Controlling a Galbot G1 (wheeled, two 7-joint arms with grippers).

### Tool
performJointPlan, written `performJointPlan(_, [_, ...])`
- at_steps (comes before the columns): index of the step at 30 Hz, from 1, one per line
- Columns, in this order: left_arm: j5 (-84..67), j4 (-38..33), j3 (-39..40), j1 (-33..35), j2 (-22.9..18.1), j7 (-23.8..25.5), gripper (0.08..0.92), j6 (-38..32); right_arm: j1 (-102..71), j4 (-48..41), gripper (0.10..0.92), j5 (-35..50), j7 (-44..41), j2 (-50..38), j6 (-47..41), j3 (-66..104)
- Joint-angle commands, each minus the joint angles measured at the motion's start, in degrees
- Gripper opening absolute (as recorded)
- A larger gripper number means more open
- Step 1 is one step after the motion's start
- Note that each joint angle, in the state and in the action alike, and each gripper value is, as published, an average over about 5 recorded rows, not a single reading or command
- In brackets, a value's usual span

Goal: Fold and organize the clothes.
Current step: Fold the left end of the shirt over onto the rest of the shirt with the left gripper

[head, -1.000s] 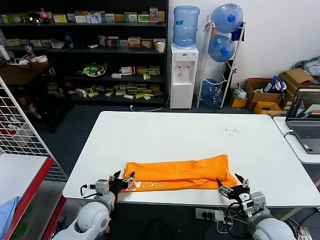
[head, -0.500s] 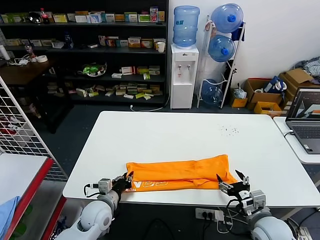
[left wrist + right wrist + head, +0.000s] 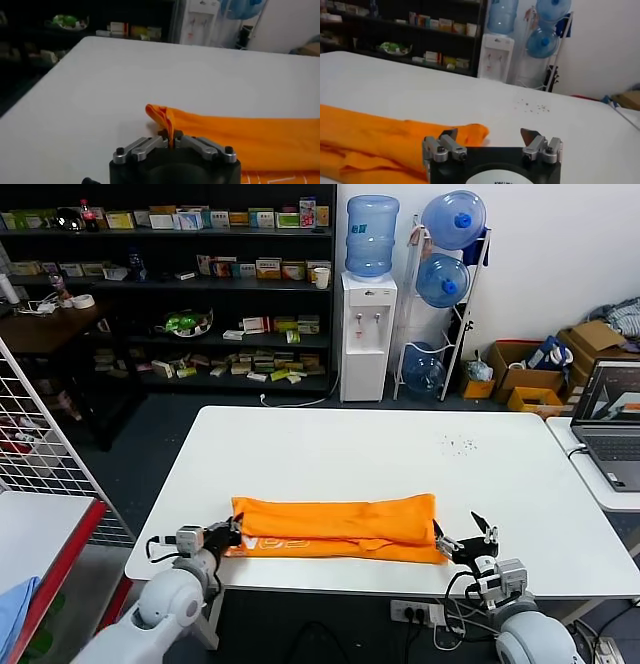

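The orange T-shirt (image 3: 335,526) lies folded into a long band near the front edge of the white table (image 3: 340,454), with white lettering along its front strip. My left gripper (image 3: 228,536) is at the band's left end, shut on a pinch of the orange cloth (image 3: 169,120). My right gripper (image 3: 464,536) is at the band's right end, open and empty, with the shirt's corner (image 3: 470,132) beside one of its fingers (image 3: 448,136).
A laptop (image 3: 612,424) sits on a side table at the right. A wire rack and a red-edged shelf with light blue cloth (image 3: 12,614) stand at the left. Shelves, a water dispenser (image 3: 368,334) and bottles are behind the table.
The shirt has shifted left and flattened into a tidier band. My left gripper moved left with the shirt's end. My right gripper is still open.
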Motion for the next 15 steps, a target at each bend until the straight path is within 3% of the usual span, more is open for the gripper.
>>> performJointPlan(1, [-0.01,6.28,-4.41,-3.39,15.81,0.73,0.125,0.28,0.59,-0.53,0.823,-1.85,-0.25,1.51,1.10,0.05])
performJointPlan(4, [0.03,8.12,-5.24,-4.32,18.57,0.88,0.125,0.00,1.23,-1.25,0.823,-1.86,-0.20,2.06,1.54,-0.22])
performJointPlan(8, [-0.03,6.82,-5.74,-5.41,18.90,-0.01,0.125,-0.10,1.78,-1.91,0.823,-2.60,0.00,2.32,2.44,-0.84])
performJointPlan(12, [-3.24,-2.75,-5.06,-3.60,16.75,-2.92,0.125,1.51,1.93,-2.91,0.823,-5.15,0.20,2.70,4.37,-0.99])
performJointPlan(15, [-8.46,-12.26,-3.12,-1.86,12.96,-6.53,0.125,3.99,1.89,-3.82,0.823,-7.35,0.46,3.30,6.11,-0.87])
